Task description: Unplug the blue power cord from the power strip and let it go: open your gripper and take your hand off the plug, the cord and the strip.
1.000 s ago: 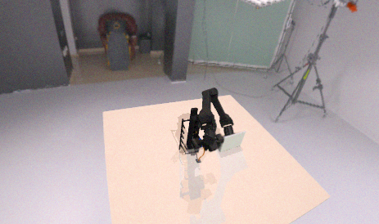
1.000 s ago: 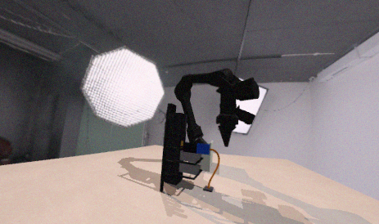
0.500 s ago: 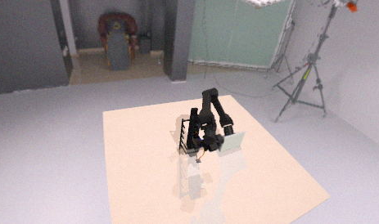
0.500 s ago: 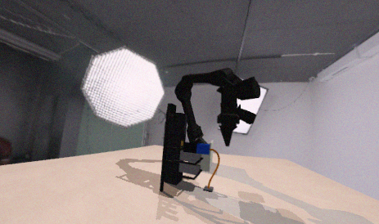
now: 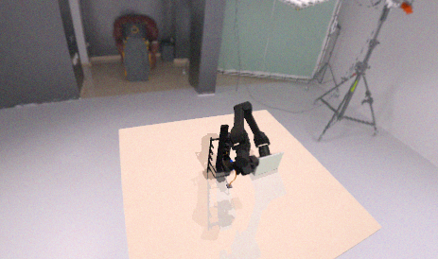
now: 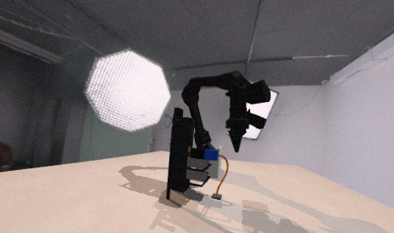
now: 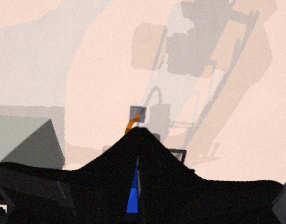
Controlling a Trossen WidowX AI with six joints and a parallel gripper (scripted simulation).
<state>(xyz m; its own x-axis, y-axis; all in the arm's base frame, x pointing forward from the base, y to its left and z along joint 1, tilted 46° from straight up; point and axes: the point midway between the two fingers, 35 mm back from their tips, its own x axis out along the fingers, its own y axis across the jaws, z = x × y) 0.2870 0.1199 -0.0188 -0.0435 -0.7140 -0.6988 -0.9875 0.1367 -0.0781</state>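
Right, I'm at the approach, nothing unplugged yet as far as I can judge. My pincer hangs point-down above the worktop, fingers pressed together, gripping nothing. The blue plug sits just below and beside my fingertips, apart from them, plugged into the side of the black upright power strip. An orange cord curves down from the plug to a small grey end piece lying on the worktop.

From the wrist view I see a sliver of blue through the slit between my closed fingers, with the orange cord and its end piece beyond, but I reckon I'm off to the side of the plug. From the top view, my arm crowds the strip and I can't make out the plug clearly.

Next call, as I judge it: spread the fingers wide, move sideways toward the strip so they straddle the blue plug, close, then pull it straight away from the strip. Coming in closed would only knock it. After that, open and back off from everything.

Writing, brands, labels: none that I can read on the strip or plug.
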